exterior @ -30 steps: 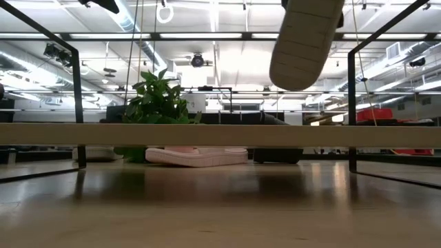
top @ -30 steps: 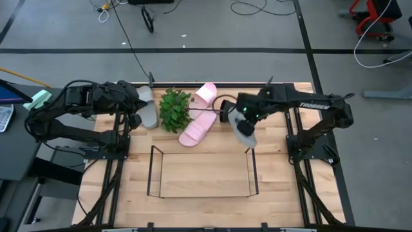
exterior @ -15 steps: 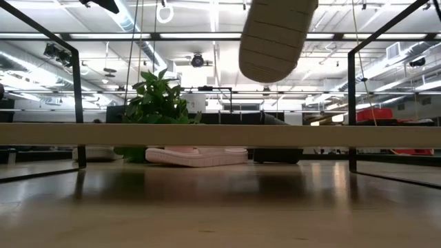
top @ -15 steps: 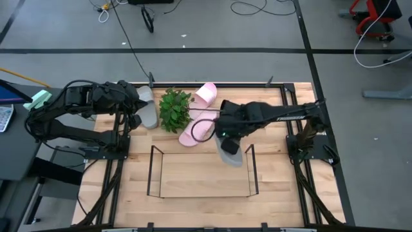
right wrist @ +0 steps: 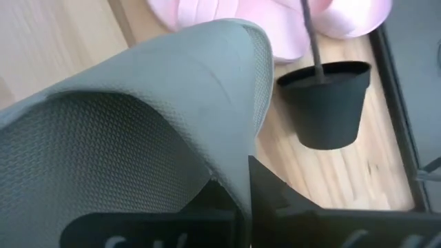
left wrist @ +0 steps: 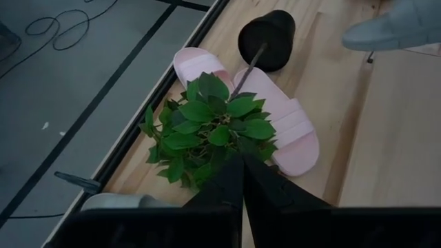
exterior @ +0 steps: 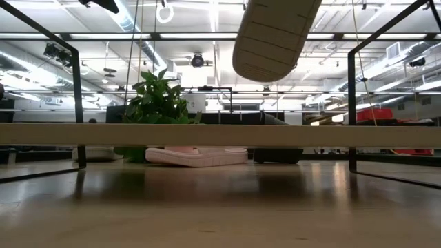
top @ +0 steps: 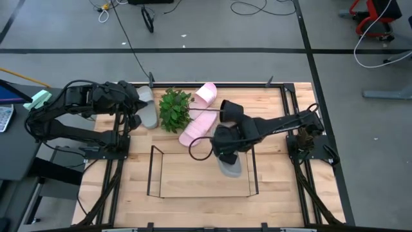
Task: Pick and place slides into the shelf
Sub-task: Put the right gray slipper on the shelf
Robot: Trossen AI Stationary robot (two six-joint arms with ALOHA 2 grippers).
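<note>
My right gripper (top: 224, 152) is shut on a grey-green slide (top: 230, 165) and holds it above the right part of the black wire shelf (top: 150, 171). In the low view that slide (exterior: 275, 38) hangs high between the shelf's uprights (exterior: 353, 103), ridged sole toward the near edge. My left gripper (top: 132, 108) is shut and waits at the far left, beside the second grey-green slide (top: 148, 115), which lies flat. Two pink slides (top: 206, 94) (top: 195, 131) lie flat near the far edge, right of the plant (top: 175, 109). My right gripper pinches the grey-green slide's edge (right wrist: 234, 162) between its two fingers (right wrist: 272, 196); which part of the slide that is, the slide itself hides. The slide is lifted clear and hangs below the gripper, tilted, with its free end (exterior: 258, 69) lowest.
The plant lies tipped, its thin stem running to the black pot (left wrist: 269, 38) near the pink slides (left wrist: 289, 124). The pot (right wrist: 324, 103) is close behind my right gripper. Black rails (top: 116, 138) line the table's sides. Bare wood shows inside the shelf (top: 193, 174).
My right gripper has carried the grey-green slide from the table's far right toward the left and the near edge, and now holds it over the shelf's right part. In the low view the slide has shifted left and looms larger. The left arm has kept still.
</note>
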